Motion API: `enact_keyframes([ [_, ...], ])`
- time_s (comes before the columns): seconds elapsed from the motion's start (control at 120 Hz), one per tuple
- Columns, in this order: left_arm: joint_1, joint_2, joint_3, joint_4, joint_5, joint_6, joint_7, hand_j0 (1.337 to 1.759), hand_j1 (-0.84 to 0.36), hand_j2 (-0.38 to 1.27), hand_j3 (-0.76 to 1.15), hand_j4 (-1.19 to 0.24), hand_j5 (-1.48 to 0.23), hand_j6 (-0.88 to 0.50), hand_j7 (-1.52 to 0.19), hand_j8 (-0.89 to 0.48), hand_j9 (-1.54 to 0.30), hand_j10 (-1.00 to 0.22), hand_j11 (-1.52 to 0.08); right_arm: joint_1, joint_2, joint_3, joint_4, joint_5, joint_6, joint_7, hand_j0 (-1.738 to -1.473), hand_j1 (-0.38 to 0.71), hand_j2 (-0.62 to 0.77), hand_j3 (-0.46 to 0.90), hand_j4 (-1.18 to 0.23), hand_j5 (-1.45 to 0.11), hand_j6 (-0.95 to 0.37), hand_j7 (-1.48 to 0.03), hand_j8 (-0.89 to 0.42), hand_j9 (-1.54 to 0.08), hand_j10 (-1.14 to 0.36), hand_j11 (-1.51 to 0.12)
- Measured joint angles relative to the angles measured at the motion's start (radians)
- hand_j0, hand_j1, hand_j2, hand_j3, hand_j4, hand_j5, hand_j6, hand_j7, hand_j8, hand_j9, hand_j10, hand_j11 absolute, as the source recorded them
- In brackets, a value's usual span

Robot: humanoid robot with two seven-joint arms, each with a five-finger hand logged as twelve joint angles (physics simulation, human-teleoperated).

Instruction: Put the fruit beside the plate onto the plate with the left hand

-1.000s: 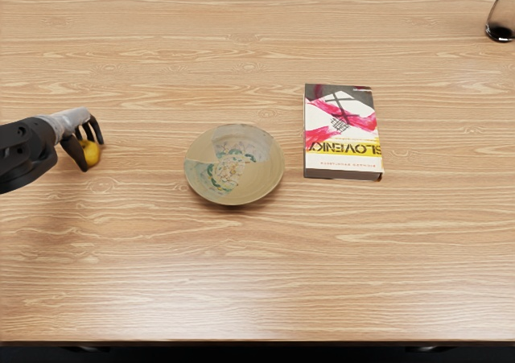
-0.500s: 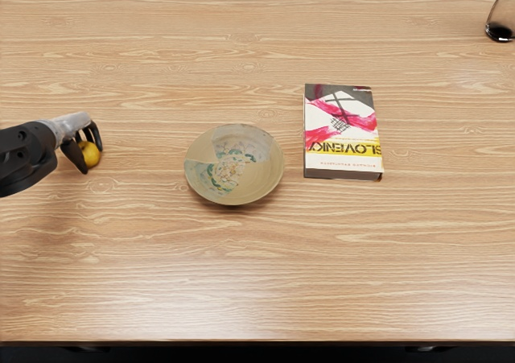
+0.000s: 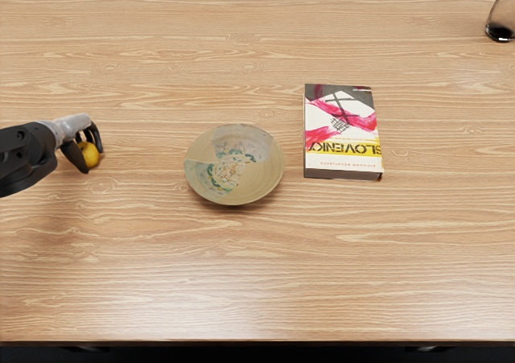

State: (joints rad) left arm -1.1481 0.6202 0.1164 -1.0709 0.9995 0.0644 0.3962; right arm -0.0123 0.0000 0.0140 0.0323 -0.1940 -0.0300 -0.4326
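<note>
A pale wooden counter (image 3: 257, 282) fills the view from the near edge to the far one, its grain running side to side. Its near half is bare wood.

At mid-depth on the left, the robot's left hand (image 3: 76, 135) reaches in on a black forearm from the left edge. Its dark fingers (image 3: 96, 133) are curled closely around a small round yellow fruit (image 3: 89, 154), which shows between them on the side facing the plate. The hand has the fruit in its grasp low over the wood. Whether the fruit rests on the counter or is lifted clear of it cannot be told.

The fruit sits well apart from the round ceramic plate (image 3: 269, 170), which lies to its right near the middle of the counter. The plate is beige with a mottled green and cream pattern at its centre, and nothing lies on it.

Just beyond and to the right of the plate, near it but not touching, a paperback book (image 3: 342, 129) with a white, pink and yellow cover lies flat, its title upside down.

At the far right corner, a dark glossy part of a glass object (image 3: 500, 21) shows. Too little of it is in view to tell what it is.
</note>
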Motion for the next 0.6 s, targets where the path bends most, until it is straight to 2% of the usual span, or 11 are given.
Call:
enact_keyframes([
  [0.042, -0.001, 0.001, 0.000, -0.001, -0.003, -0.002, -0.001, 1.654, -0.26, 0.42, -0.61, -0.80, -1.01, -0.43, -1.07, -0.43, -1.11, -0.84, -1.11, 0.000, 0.000, 0.000, 0.000, 0.000, 0.000, 0.000, -1.658, -0.35, 0.00, 0.00, 0.00, 0.00, 0.00, 0.00, 0.00, 0.00, 0.00, 0.00],
  [0.075, -0.003, 0.001, 0.000, -0.001, -0.007, -0.005, -0.001, 1.661, -0.28, 0.53, -0.69, -0.81, -1.02, -0.44, -1.07, -0.44, -1.12, -0.84, -1.12, 0.000, 0.000, 0.000, 0.000, 0.000, 0.000, 0.000, -1.658, -0.35, 0.00, 0.00, 0.00, 0.00, 0.00, 0.00, 0.00, 0.00, 0.00, 0.00],
  [0.15, -0.007, 0.013, -0.001, -0.004, -0.021, -0.015, -0.002, 1.658, -0.32, 0.60, -0.55, -0.76, -1.06, -0.41, -1.09, -0.42, -1.13, -0.84, -1.13, 0.000, 0.000, 0.000, 0.000, 0.000, 0.000, 0.000, -1.658, -0.35, 0.00, 0.00, 0.00, 0.00, 0.00, 0.00, 0.00, 0.00, 0.00, 0.00],
  [0.192, -0.010, 0.025, -0.001, -0.010, -0.027, -0.019, -0.002, 1.657, -0.27, 0.44, -0.45, -0.76, -1.07, -0.40, -1.10, -0.42, -1.13, -0.84, -1.13, 0.000, 0.000, 0.000, 0.000, 0.000, 0.000, 0.000, -1.658, -0.35, 0.00, 0.00, 0.00, 0.00, 0.00, 0.00, 0.00, 0.00, 0.00, 0.00],
  [0.267, -0.025, 0.039, -0.002, -0.025, -0.039, -0.027, -0.002, 1.656, -0.30, 0.47, -0.31, -0.75, -1.10, -0.40, -1.11, -0.42, -1.13, -0.84, -1.14, 0.000, 0.000, 0.000, 0.000, 0.000, 0.000, 0.000, -1.658, -0.35, 0.00, 0.00, 0.00, 0.00, 0.00, 0.00, 0.00, 0.00, 0.00, 0.00],
  [0.283, -0.026, 0.042, -0.002, -0.029, -0.042, -0.028, -0.002, 1.655, -0.29, 0.43, -0.29, -0.75, -1.10, -0.40, -1.12, -0.42, -1.14, -0.84, -1.14, 0.000, 0.000, 0.000, 0.000, 0.000, 0.000, 0.000, -1.658, -0.35, 0.00, 0.00, 0.00, 0.00, 0.00, 0.00, 0.00, 0.00, 0.00, 0.00],
  [0.292, -0.028, 0.042, -0.002, -0.031, -0.043, -0.029, -0.003, 1.655, -0.25, 0.32, -0.28, -0.75, -1.10, -0.40, -1.12, -0.42, -1.14, -0.84, -1.14, 0.000, 0.000, 0.000, 0.000, 0.000, 0.000, 0.000, -1.658, -0.35, 0.00, 0.00, 0.00, 0.00, 0.00, 0.00, 0.00, 0.00, 0.00, 0.00],
  [0.383, -0.046, 0.047, -0.004, -0.049, -0.061, -0.043, -0.003, 1.653, -0.28, 0.40, -0.18, -0.74, -1.13, -0.40, -1.13, -0.42, -1.14, -0.84, -1.15, 0.000, 0.000, 0.000, 0.000, 0.000, 0.000, 0.000, -1.658, -0.35, 0.00, 0.00, 0.00, 0.00, 0.00, 0.00, 0.00, 0.00, 0.00, 0.00],
  [0.442, -0.054, 0.056, -0.005, -0.061, -0.070, -0.050, -0.002, 1.652, -0.26, 0.32, -0.13, -0.74, -1.14, -0.40, -1.14, -0.42, -1.14, -0.84, -1.15, 0.000, 0.000, 0.000, 0.000, 0.000, 0.000, 0.000, -1.658, -0.35, 0.00, 0.00, 0.00, 0.00, 0.00, 0.00, 0.00, 0.00, 0.00, 0.00],
  [0.45, -0.054, 0.057, -0.005, -0.063, -0.072, -0.050, -0.002, 1.652, -0.27, 0.39, -0.13, -0.74, -1.14, -0.40, -1.14, -0.42, -1.14, -0.84, -1.15, 0.000, 0.000, 0.000, 0.000, 0.000, 0.000, 0.000, -1.658, -0.35, 0.00, 0.00, 0.00, 0.00, 0.00, 0.00, 0.00, 0.00, 0.00, 0.00],
  [0.6, -0.090, 0.059, -0.008, -0.097, -0.106, -0.071, -0.002, 1.652, -0.30, 0.47, -0.06, -0.72, -1.16, -0.38, -1.13, -0.41, -1.15, -0.84, -1.15, 0.000, 0.000, 0.000, 0.000, 0.000, 0.000, 0.000, -1.658, -0.35, 0.00, 0.00, 0.00, 0.00, 0.00, 0.00, 0.00, 0.00, 0.00, 0.00],
])
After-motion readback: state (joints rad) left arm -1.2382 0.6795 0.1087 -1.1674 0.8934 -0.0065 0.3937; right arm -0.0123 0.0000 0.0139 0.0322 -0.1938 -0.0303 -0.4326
